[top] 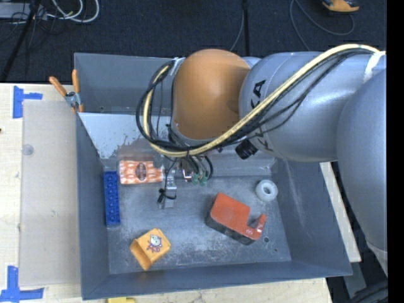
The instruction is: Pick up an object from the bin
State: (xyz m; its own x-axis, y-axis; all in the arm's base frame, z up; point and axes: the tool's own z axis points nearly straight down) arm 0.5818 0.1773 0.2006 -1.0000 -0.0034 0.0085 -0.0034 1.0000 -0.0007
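My gripper [166,197] hangs below the orange wrist cover, low over the bin floor in the left middle. One dark fingertip shows there, with bare floor under it. An orange-and-white patterned packet [140,172] lies just up and left of the fingertip, close to it. A long blue toy brick [112,198] lies along the left wall. A yellow-orange block with a face print [150,248] sits toward the front, below the gripper.
A red-orange tool with a black underside [235,218] lies right of centre. A small white ring [266,190] rests near the right wall. The arm and its cables cover the bin's back middle and right side.
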